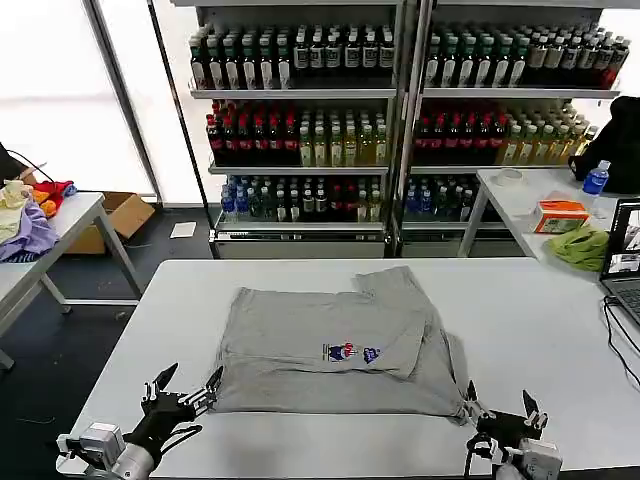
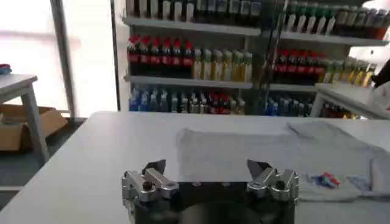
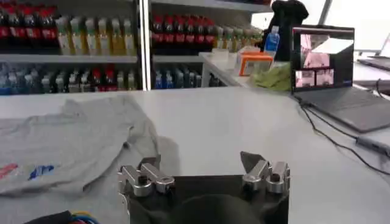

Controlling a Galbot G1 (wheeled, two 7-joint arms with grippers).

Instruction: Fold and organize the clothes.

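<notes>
A: Lying flat mid-table, the grey shirt point(image 1: 330, 350) is part folded, its small chest print facing up and one flap doubled over toward three o'clock.

B: And the grippers?

A: The left gripper point(image 1: 185, 392) sits at the shirt's seven o'clock corner with its fingers spread wide and nothing in them. The right gripper point(image 1: 500, 415) is at five o'clock, just off the hem, also gaping and empty.

B: How will the fabric behave?

A: I judge it light, soft and limp. It will sag and drag on the white table point(image 1: 520, 300) rather than hold a shape.

B: Where would you grab?

A: At the two near hem corners, pinching all layers together so the fold lifts evenly.
</notes>
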